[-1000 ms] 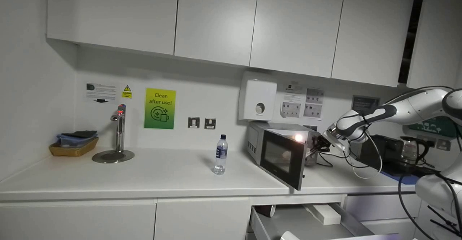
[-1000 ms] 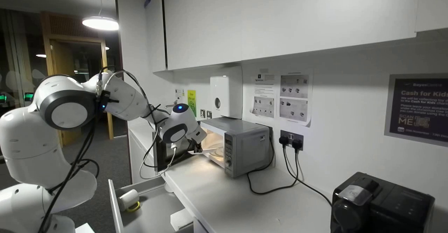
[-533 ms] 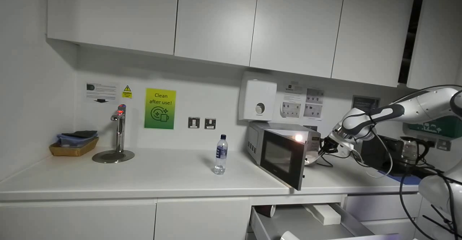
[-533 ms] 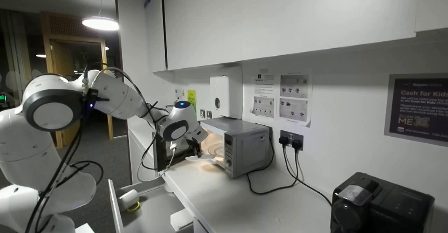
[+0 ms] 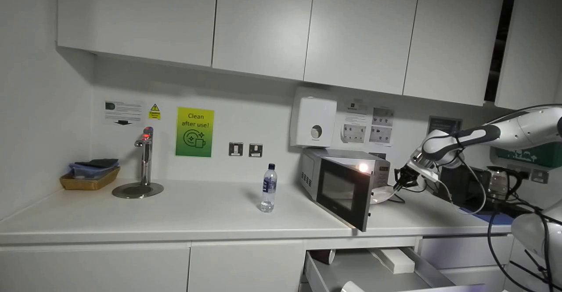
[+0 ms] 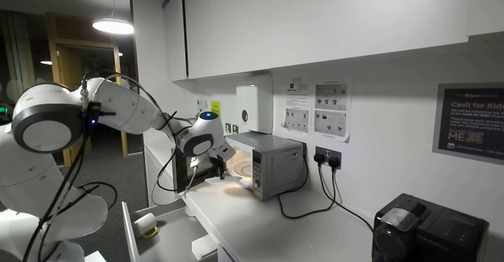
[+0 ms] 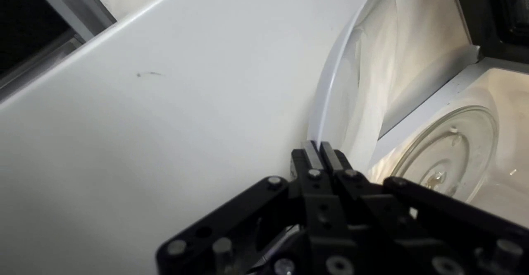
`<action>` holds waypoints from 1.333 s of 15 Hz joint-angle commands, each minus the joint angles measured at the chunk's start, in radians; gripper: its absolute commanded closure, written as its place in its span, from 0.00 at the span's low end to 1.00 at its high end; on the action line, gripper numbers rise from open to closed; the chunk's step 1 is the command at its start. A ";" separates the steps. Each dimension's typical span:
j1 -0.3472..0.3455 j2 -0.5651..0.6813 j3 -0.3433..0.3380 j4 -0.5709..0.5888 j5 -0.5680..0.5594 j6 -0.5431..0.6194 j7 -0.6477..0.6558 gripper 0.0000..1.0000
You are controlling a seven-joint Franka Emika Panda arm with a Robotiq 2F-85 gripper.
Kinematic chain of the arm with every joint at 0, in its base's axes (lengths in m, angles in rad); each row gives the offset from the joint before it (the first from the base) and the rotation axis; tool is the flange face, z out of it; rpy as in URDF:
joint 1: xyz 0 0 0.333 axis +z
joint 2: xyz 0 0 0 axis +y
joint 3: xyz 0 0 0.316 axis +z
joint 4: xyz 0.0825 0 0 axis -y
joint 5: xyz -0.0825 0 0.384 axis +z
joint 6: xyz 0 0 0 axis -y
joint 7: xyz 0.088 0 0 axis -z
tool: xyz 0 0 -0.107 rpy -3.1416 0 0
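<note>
My gripper [image 7: 319, 146] is shut on the rim of a white plate [image 7: 351, 97], its fingertips on either side of the thin edge. Seen from the wrist, the plate is tilted steeply. In both exterior views, the plate [image 5: 381, 194] is in front of the lit opening of a silver microwave [image 6: 277, 167], above the counter [image 6: 252, 218]. The microwave door [image 5: 344, 195] stands wide open. Inside, a glass turntable [image 7: 450, 155] shows with no dish on it. The gripper [image 6: 222, 175] points downward just outside the opening.
Below the counter, an open drawer [image 5: 373, 272] holds a white mug [image 6: 145, 224] and a white box [image 6: 204, 247]. A water bottle [image 5: 268, 189] stands left of the microwave in an exterior view. A black coffee machine [image 6: 429, 230] and plugged cables [image 6: 327, 161] are on the microwave's far side.
My gripper has drawn back out of the microwave opening, bringing the plate with it. The arm's elbow has moved back. Door, drawer and bottle have not moved.
</note>
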 commanded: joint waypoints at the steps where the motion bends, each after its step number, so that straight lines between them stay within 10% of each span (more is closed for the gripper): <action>1: -0.047 0.057 0.023 0.028 -0.028 -0.066 -0.083 0.99; 20: -0.047 0.017 -0.028 0.081 0.008 -0.098 -0.186 0.96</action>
